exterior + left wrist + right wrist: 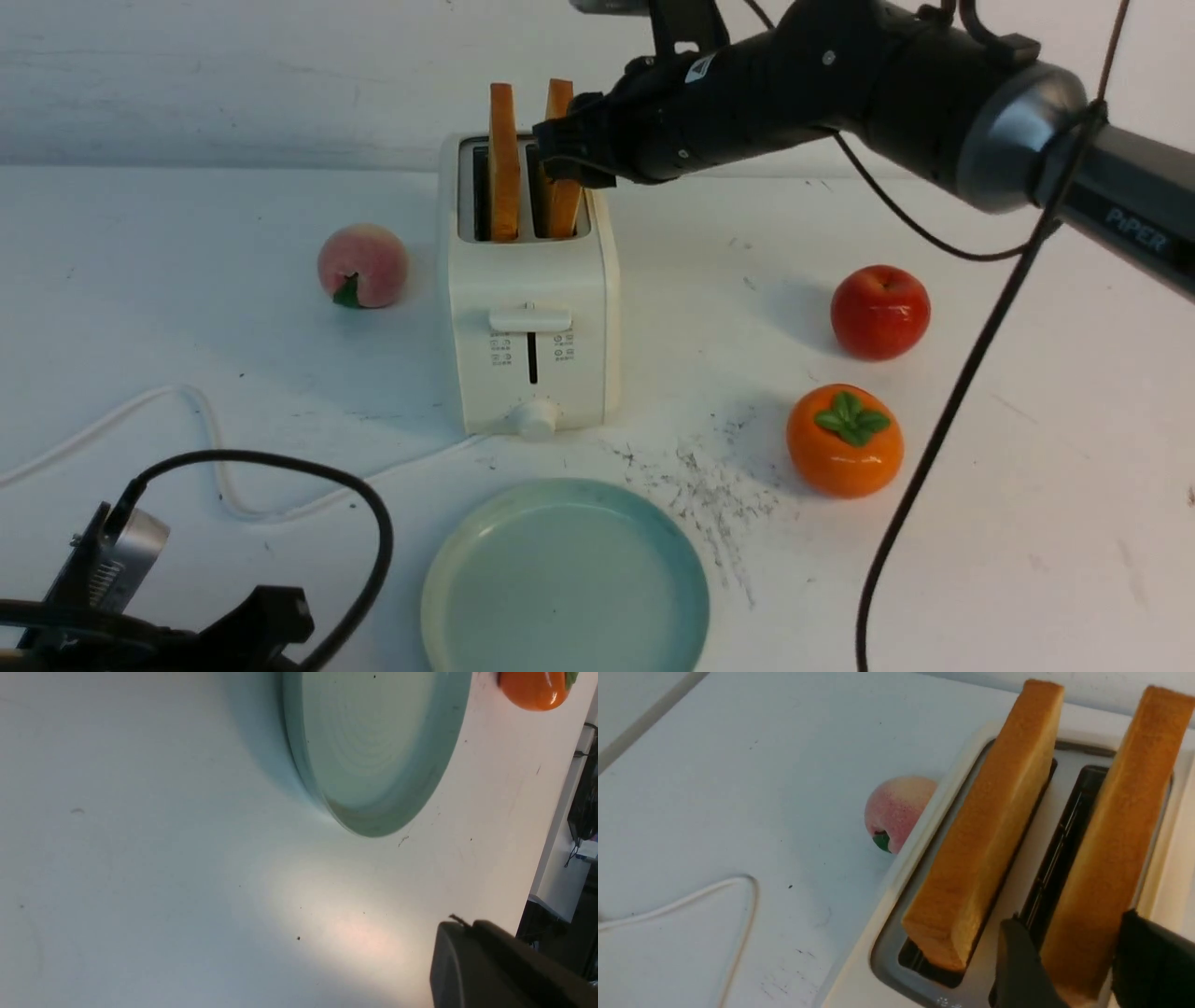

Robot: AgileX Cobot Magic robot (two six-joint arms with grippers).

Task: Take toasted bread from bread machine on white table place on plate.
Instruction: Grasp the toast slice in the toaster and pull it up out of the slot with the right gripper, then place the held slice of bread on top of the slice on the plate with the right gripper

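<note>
The right fingers [1017,956] stand apart at the toaster [532,280], one on each side of the near end of the right-hand slice of toast [564,168]; whether they press on it cannot be told. That slice stands upright in its slot between them, its upper part showing above the silver top. The left-hand slice of toast [504,163] stands upright in the other slot, beside the fingers and outside their span. The toaster sits beneath the right fingers on the white table [280,233], with its lever [530,321] and round knob [535,419] on the side facing the camera. A pink peach [363,266] lies to the left of these fingers, beside the toaster, and a white cord [215,439] bends across the table on that same side. To their right and nearer the camera rests a red apple [880,313], with an orange persimmon [845,441] nearer still. The pale green plate [439,597] lies on the table in front of the toaster, well apart from the right fingers, its visible well bare. The left fingers [460,928] are closed, holding nothing, over the table near the plate.
</note>
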